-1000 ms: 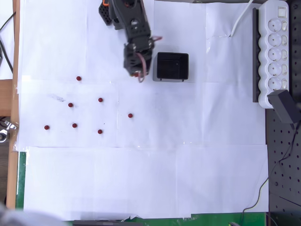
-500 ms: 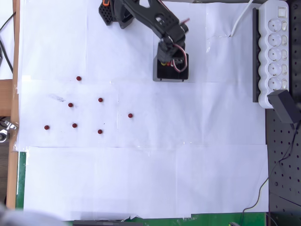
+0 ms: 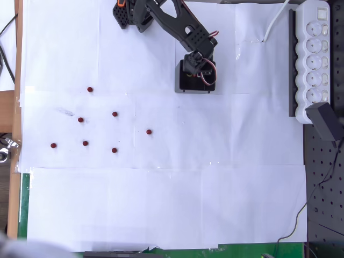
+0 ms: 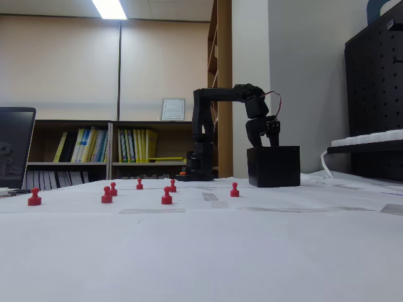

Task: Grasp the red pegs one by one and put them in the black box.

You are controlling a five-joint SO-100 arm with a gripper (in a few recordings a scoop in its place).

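Gripper (image 3: 196,73): swung from beside the black box (image 3: 184,86) to above it; jaw state unclear. Seven red pegs (image 3: 114,114) remain on the paper.

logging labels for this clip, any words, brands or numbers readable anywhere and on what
None can be read.
Framed sheet on the back wall: print too small to read.
Book spines on the shelf: titles blurred.
Power strip: no legible marking.
Black box, red pegs and the arm: no lettering visible.
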